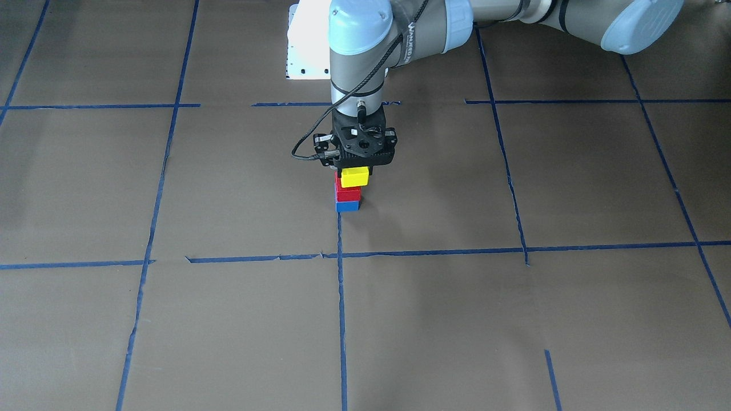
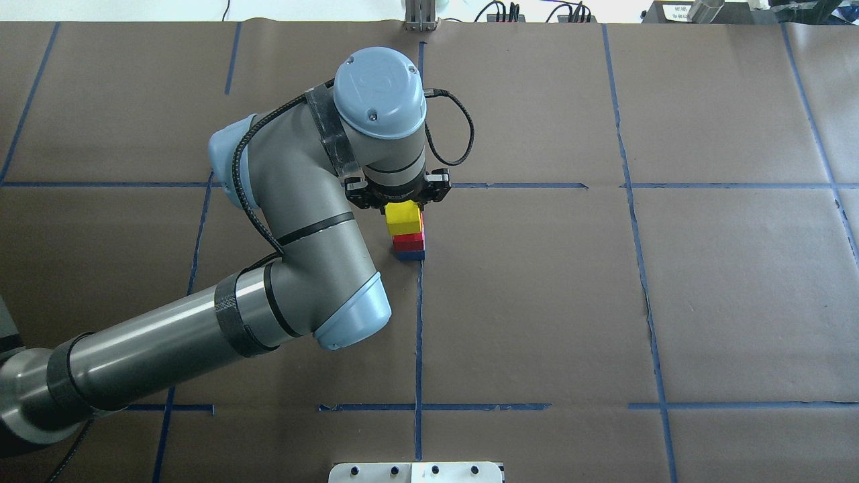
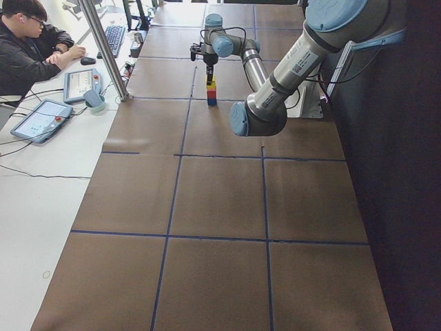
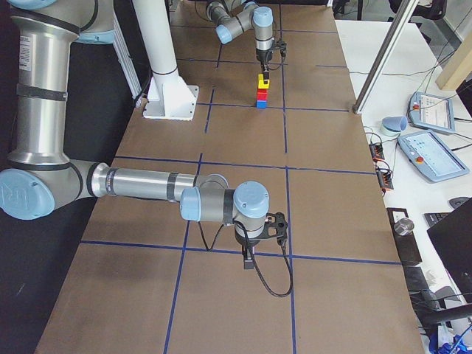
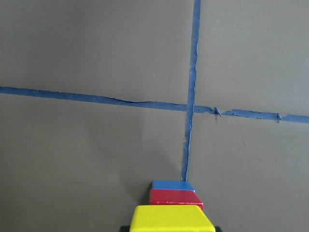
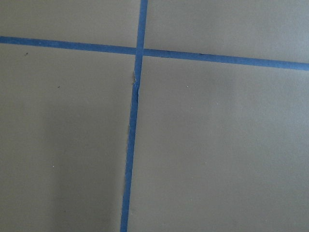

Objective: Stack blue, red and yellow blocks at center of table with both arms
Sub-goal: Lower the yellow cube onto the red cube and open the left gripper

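Observation:
At the table's middle, beside a tape crossing, a red block sits on a blue block. A yellow block is right on top of the red one, slightly offset. I cannot tell whether they touch. My left gripper comes straight down and is shut on the yellow block. The left wrist view shows yellow, red and blue lined up below. My right gripper hovers low over bare table far from the stack; whether it is open or shut I cannot tell.
The white pedestal base stands behind the stack on the robot's side. A person sits at a side desk with tablets and a keyboard beyond the table's edge. A metal post rises at the far edge.

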Tool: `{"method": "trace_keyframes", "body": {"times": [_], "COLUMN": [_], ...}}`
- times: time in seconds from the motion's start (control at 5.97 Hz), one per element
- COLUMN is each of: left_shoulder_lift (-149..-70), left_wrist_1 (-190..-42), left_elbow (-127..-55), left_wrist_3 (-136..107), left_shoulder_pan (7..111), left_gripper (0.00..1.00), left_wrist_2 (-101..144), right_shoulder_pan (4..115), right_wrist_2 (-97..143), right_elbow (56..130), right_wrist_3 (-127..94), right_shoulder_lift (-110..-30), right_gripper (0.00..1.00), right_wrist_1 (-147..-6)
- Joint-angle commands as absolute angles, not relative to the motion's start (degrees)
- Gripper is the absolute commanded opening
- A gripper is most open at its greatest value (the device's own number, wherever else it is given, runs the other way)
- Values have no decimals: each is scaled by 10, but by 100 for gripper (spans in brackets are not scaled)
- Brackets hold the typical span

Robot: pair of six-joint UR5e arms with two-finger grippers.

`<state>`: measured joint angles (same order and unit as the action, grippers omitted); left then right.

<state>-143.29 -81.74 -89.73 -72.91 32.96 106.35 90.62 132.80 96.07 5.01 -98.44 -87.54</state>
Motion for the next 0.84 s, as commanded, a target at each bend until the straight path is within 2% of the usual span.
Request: {"method": "trace_keyframes", "body": {"times": [0.0,0.67], "left_shoulder_lift": [-1434,-1435], "left_wrist_1": [-820,-826], "left_elbow": [-891,-882], "left_wrist_3": [-730,-728], "left_shoulder_pan": [325,325], "left_gripper": [1,1], "left_wrist_2": [1063,1063], "right_shoulder_pan": [906,906], "right_wrist_2": [1328,1328], "right_elbow": [960,960], "right_wrist_3": [50,51], "right_shoulder_lift": [-984,-984], "right_gripper": [100,100], "right_wrist_1": [-875,-875]}}
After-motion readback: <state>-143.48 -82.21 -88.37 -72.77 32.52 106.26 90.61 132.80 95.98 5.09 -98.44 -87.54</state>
